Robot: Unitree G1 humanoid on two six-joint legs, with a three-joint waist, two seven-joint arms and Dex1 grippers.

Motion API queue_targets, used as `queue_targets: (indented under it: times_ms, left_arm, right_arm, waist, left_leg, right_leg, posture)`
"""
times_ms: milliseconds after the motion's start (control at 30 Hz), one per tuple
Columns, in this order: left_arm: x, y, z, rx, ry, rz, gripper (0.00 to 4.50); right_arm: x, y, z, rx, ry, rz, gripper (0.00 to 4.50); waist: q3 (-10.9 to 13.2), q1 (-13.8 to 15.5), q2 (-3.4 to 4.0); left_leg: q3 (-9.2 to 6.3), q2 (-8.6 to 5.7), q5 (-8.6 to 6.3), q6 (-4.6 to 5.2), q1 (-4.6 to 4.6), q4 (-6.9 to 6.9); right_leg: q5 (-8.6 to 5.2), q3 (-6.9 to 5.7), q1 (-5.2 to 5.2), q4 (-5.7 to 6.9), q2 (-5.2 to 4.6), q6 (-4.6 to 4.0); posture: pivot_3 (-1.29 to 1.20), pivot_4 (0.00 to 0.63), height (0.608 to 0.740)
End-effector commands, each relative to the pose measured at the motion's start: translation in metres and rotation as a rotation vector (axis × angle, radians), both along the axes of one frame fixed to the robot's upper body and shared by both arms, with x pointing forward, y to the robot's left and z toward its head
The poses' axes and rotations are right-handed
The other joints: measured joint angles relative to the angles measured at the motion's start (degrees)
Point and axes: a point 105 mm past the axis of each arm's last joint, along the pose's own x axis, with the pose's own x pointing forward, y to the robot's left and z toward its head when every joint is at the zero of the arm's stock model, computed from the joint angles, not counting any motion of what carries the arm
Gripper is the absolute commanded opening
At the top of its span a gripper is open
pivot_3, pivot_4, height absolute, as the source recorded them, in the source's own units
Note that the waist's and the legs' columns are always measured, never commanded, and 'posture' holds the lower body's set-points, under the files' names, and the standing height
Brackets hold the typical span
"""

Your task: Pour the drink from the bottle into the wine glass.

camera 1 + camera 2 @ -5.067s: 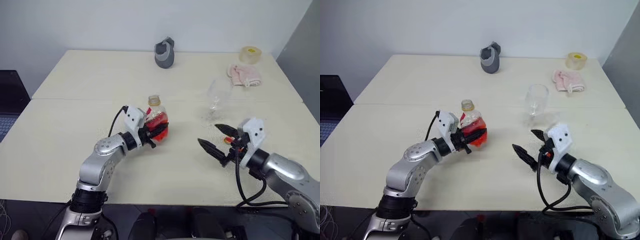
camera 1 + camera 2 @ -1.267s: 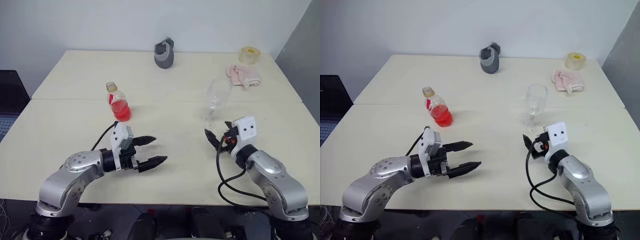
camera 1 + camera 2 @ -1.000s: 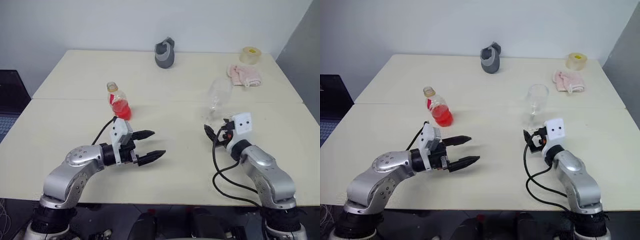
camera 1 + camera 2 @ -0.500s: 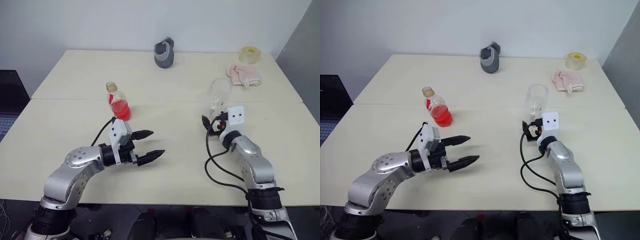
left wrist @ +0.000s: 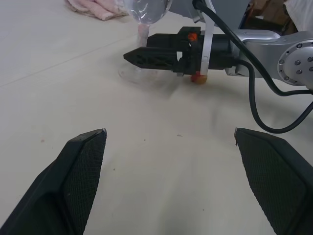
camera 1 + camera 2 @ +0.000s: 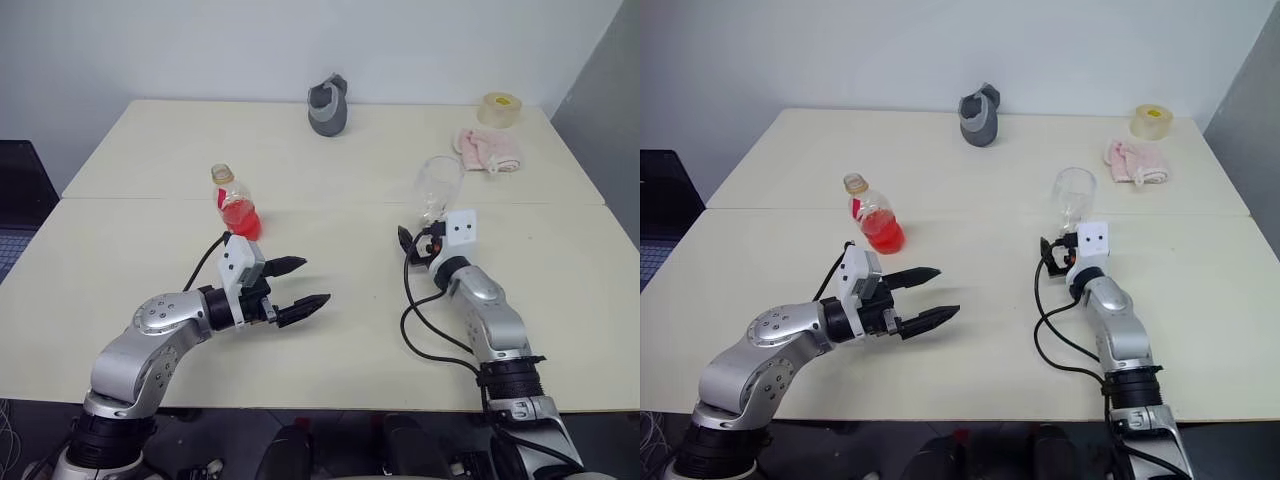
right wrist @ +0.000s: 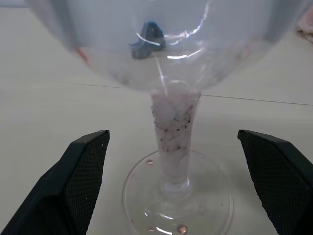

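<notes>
On the cream table (image 6: pixel 330 160), toward its right edge, the wine glass (image 6: pixel 1072 200) stands with the right gripper (image 7: pixel 171 147), wide open, straddling its stem. Left gripper (image 6: pixel 300 284) gapes empty near the front edge; the bottle (image 6: pixel 234 203) stands upright left of centre. Next, likely closing on the stem.

Red drink (image 6: pixel 243 217), clear wine glass (image 6: pixel 436 186), black claw (image 6: pixel 300 284).

No legible text, label, brand, number or sign appears on any surface in these views. The bottle (image 6: pixel 233 205) bears no readable label, and the tape roll (image 6: pixel 500 108) shows no readable marking.
</notes>
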Motion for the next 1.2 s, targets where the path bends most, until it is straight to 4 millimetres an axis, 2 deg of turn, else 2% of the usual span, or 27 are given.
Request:
queue_targets:
  times_ms: [33,67,167,467,533,600,700,800,900,1067,1200]
  left_arm:
    - [-0.001,-0.002,0.011,-0.003,-0.046,-0.012,4.48]
    - [-0.001,-0.002,0.011,-0.003,-0.047,-0.011,4.48]
    - [0.000,-0.002,0.011,-0.002,-0.049,-0.007,4.50]
    - [-0.002,-0.002,0.011,-0.001,-0.050,0.001,4.50]
    - [-0.004,-0.001,0.010,-0.002,-0.048,0.010,4.50]
    - [-0.005,0.001,0.009,0.001,-0.046,0.028,4.50]
    - [-0.001,0.017,0.004,-0.006,-0.028,0.153,4.50]
    - [-0.003,0.026,0.001,-0.002,-0.028,0.217,4.50]
    - [-0.010,0.048,-0.002,-0.003,-0.030,0.373,4.50]
    - [-0.016,0.079,-0.008,0.002,-0.008,0.576,4.50]
    - [-0.030,0.079,-0.011,-0.010,0.008,0.596,4.50]
  right_arm:
    - [0.006,0.000,0.018,0.033,-0.062,-0.011,4.50]
    - [0.008,0.000,0.018,0.044,-0.061,-0.017,4.50]
    - [0.011,-0.001,0.021,0.066,-0.070,-0.026,3.91]
    - [0.008,0.007,0.028,0.047,-0.097,0.028,0.69]
    - [0.006,0.014,0.034,0.021,-0.115,0.059,0.17]
    - [0.004,0.023,0.041,0.008,-0.134,0.100,0.17]
    - [-0.006,0.055,0.057,-0.028,-0.196,0.244,0.17]
    - [-0.015,0.076,0.063,-0.065,-0.235,0.331,0.17]
    - [-0.025,0.107,0.056,-0.105,-0.256,0.443,0.17]
    - [-0.025,0.128,0.043,-0.126,-0.222,0.523,0.17]
    - [-0.019,0.136,0.031,-0.108,-0.163,0.544,0.17]
  waist:
    - [0.00,-0.10,0.00]
    - [0.00,-0.17,0.00]
    - [0.00,-0.31,0.00]
    - [0.00,-0.46,0.00]
    - [0.00,-0.57,0.01]
    - [0.00,-0.79,0.01]
    - [0.02,-1.25,0.04]
    - [0.02,-1.36,0.05]
    - [0.02,-1.37,0.05]
    - [0.02,-0.73,0.04]
    - [0.02,-0.30,0.04]
  left_leg:
    - [-0.01,0.00,0.01,-0.01,0.00,0.00]
    - [-0.01,0.00,0.01,-0.02,0.00,0.00]
    - [-0.01,0.00,0.01,-0.02,0.00,0.00]
    - [-0.01,0.01,0.01,-0.01,0.00,0.00]
    - [-0.01,0.01,0.01,-0.01,0.00,0.00]
    - [-0.01,0.03,0.01,-0.01,0.00,0.00]
    - [-0.01,0.05,0.01,-0.01,-0.01,-0.03]
    - [-0.06,0.08,0.00,0.00,0.00,-0.05]
    - [-0.09,0.11,0.00,0.00,0.01,-0.05]
    - [-0.14,0.06,0.00,-0.01,-0.01,0.00]
    - [-0.13,0.04,0.01,-0.02,0.00,0.03]
  right_leg:
    - [0.00,0.00,0.00,0.00,0.00,0.00]
    - [0.00,-0.01,0.00,0.00,0.00,-0.01]
    - [0.01,0.00,0.00,0.01,0.00,-0.01]
    - [0.01,0.00,0.00,0.01,0.00,-0.01]
    - [0.01,0.00,0.00,0.02,0.00,-0.01]
    - [0.01,0.01,-0.01,0.02,-0.01,-0.01]
    - [0.01,0.07,-0.06,0.01,-0.02,-0.01]
    - [0.01,0.09,-0.09,0.02,-0.02,-0.01]
    - [0.01,0.09,-0.08,0.00,-0.03,-0.03]
    - [0.02,0.02,-0.05,0.00,-0.07,-0.03]
    - [0.05,0.03,-0.03,-0.02,-0.08,-0.03]
  posture:
    - [0.00,0.150,0.740]
    - [0.00,0.150,0.740]
    - [0.00,0.150,0.740]
    - [0.00,0.150,0.740]
    - [0.00,0.150,0.740]
    - [0.00,0.150,0.740]
    - [0.00,0.150,0.740]
    - [0.00,0.150,0.740]
    - [0.00,0.150,0.740]
    - [0.00,0.150,0.740]
    - [0.00,0.150,0.740]
